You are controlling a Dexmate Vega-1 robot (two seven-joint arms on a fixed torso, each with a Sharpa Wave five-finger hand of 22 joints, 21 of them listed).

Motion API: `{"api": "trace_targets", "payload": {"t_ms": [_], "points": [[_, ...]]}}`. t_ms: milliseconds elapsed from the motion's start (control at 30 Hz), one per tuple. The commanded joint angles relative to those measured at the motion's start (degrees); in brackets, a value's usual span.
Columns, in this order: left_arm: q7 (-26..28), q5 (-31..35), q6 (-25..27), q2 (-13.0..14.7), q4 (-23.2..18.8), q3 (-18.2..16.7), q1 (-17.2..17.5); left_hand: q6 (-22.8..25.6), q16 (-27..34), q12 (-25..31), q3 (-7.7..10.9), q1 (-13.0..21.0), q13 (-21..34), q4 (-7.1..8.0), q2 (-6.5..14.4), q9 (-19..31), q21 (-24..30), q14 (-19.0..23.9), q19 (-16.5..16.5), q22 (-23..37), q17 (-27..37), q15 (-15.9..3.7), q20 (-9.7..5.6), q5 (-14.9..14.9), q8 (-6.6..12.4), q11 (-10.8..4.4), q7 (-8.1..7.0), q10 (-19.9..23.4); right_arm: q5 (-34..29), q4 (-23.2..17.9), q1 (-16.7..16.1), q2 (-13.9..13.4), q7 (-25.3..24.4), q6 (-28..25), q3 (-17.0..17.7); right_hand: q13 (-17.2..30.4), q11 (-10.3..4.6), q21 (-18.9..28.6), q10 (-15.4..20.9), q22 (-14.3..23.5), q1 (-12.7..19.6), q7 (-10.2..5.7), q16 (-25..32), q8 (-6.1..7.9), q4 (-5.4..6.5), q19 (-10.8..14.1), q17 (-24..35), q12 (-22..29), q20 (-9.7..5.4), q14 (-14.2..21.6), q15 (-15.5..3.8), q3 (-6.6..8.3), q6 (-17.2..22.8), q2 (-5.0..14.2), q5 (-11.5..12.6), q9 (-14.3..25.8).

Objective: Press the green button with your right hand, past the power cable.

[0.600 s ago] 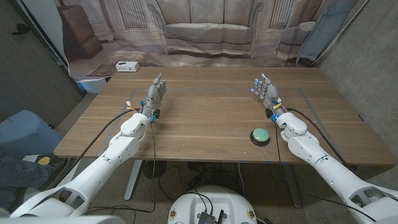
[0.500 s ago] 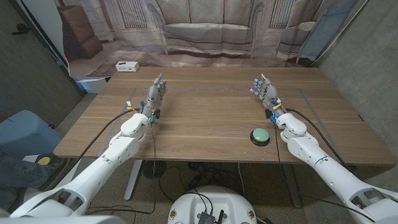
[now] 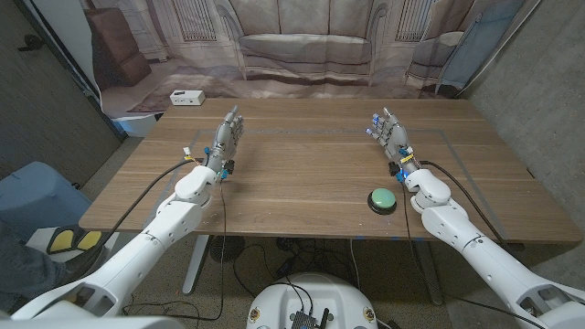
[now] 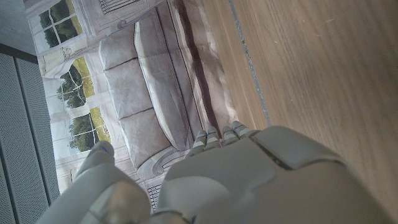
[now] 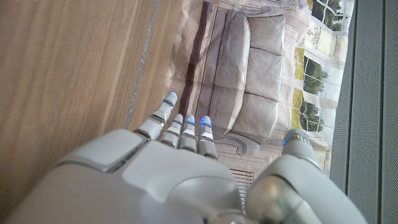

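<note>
Green and round, the button [image 3: 382, 198] sat near the front edge of the wooden surface [image 3: 302, 155], right of centre. The right hand [image 3: 391, 133] stood further back, well apart from it, fingers [image 5: 177, 127] extended close together and holding nothing. On the left side, the left hand [image 3: 228, 137] stood likewise, fingers straight, gripping nothing.

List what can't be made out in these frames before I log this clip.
- Power cable named in the task: nothing on the table in the head view can be told as one.
- White box on the table, head view: too small to identify.
- Green button: behind the right hand, out of the right wrist camera's sight.
- Left hand back: left wrist view sees its palm.
</note>
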Motion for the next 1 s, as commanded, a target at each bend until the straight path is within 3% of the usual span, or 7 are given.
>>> {"api": "trace_targets", "payload": {"t_ms": [33, 200, 267, 400, 467, 800, 1000], "points": [[0.6, 1.2, 0.1, 0.9, -1.5, 0.1, 0.4, 0.8, 0.5, 0.4, 0.27, 0.7, 0.1, -0.38, 0.2, 0.2, -0.3, 0.7, -4.3, 0.2, 0.2, 0.22, 0.18, 0.2, 0.39, 0.22, 0.29, 0.6, 0.1, -3.1, -2.5, -2.3, 1.7, 3.1, 1.6, 0.2, -0.19, -0.2, 0.5, 0.3, 0.6, -0.17, 0.4, 0.69, -0.11, 0.6, 0.2, 0.3, 0.06, 0.8, -0.18, 0.11, 1.4, 0.17, 0.3, 0.2], [2.3, 2.1, -1.4, -0.4, -1.0, 0.0, 0.6, 1.6, 0.7, 0.7, 0.48, 1.3, 0.0, -0.66, 0.9, 0.2, -0.1, 1.9, -2.8, 0.2, 0.2, 0.6, 0.38, 0.1, 0.51, 0.37, 0.27, 1.9, 1.4, -4.9, -4.4, -3.7, 3.1, 4.4, 2.9, 0.2, -0.29, -0.2, 0.6, 0.3, 0.6, -0.29, 0.5, 0.68, -0.12, 1.0, 0.3, 0.3, 0.13, 1.1, -0.37, 0.03, 1.4, 0.2, 0.4, 0.2], [3.8, 2.8, -1.6, -0.7, -1.5, -0.1, 1.0, 2.8, 0.8, 1.0, 0.58, 2.0, -0.1, -1.01, 1.4, 0.2, 0.0, 3.2, -0.9, 0.1, 0.1, 0.52, -0.6, -0.1, 0.66, 0.66, 0.25, 3.0, 2.0, -5.7, -5.4, -3.8, 3.2, 5.1, 3.5, 0.2, -0.51, -0.2, 1.3, 0.3, 0.5, -0.41, 0.9, 0.56, -0.08, 1.7, 0.3, 0.6, 0.06, 2.2, -0.72, -0.09, 1.2, 0.28, 0.4, 0.2], [4.7, 3.0, -1.9, -0.9, -2.6, -0.2, 2.0, 3.4, 1.2, 1.0, 0.56, 2.6, -0.2, -1.47, 1.7, 0.2, 0.3, 5.6, 1.6, 0.1, 0.1, 0.83, 0.71, -0.3, 0.45, 0.49, 0.28, 3.7, 2.0, -7.4, -7.0, -4.9, 3.6, 5.9, 4.3, 0.3, -0.58, -0.2, 2.0, 0.3, 0.5, -0.34, 1.2, 0.68, -0.1, 2.7, 0.4, 0.8, 0.07, 3.1, -0.81, -0.27, 1.6, 0.27, 0.5, 0.2], [5.8, 3.4, -1.5, -0.9, -3.6, -0.2, 2.6, 3.5, 1.1, 1.0, 0.56, 2.8, -0.3, -1.59, 1.8, 0.2, 0.4, 5.9, 2.3, 0.0, 0.1, 0.62, 0.31, -0.4, 0.41, 0.48, 0.29, 3.8, 2.3, -7.8, -7.5, -5.6, 4.5, 6.2, 4.5, 0.3, -0.58, -0.4, 1.9, 0.3, 0.5, -0.35, 1.1, 0.69, -0.13, 2.5, 0.4, 0.8, -0.01, 2.9, -0.81, -0.32, 1.6, 0.24, 0.5, 0.2], [7.4, 4.0, -1.4, 0.9, -8.0, -1.3, 6.3, 3.9, 0.8, 0.9, 0.55, 3.2, -0.3, -1.85, 2.0, 0.2, 0.3, 5.9, 3.2, 0.0, 0.1, 0.04, -0.83, -0.5, 0.35, 0.19, 0.34, 4.1, 0.7, -10.7, -10.9, -7.5, 5.2, 9.5, 5.8, 0.3, -0.47, -0.7, 2.2, 0.3, 0.6, -0.54, 1.0, 0.82, -0.19, 2.6, 0.4, 0.8, -0.01, 2.9, -1.01, -0.46, 2.1, 0.18, 0.5, 0.2], [6.5, 3.5, -1.0, 2.1, -9.0, -1.8, 7.4, 4.1, 0.7, 0.9, 0.55, 3.3, -0.3, -1.93, 2.1, 0.2, 0.1, 6.0, 3.1, 0.0, 0.1, 0.05, -0.68, -0.5, 0.33, 0.2, 0.37, 4.1, -1.6, -13.6, -14.0, -8.7, 3.2, 10.6, 6.8, 0.4, -0.94, -0.3, 4.0, 0.4, 0.5, -0.84, 2.2, 0.95, -0.15, 5.7, 0.5, 1.3, 0.09, 6.3, -1.56, -0.85, 2.9, 0.28, 0.7, 0.3]]}}
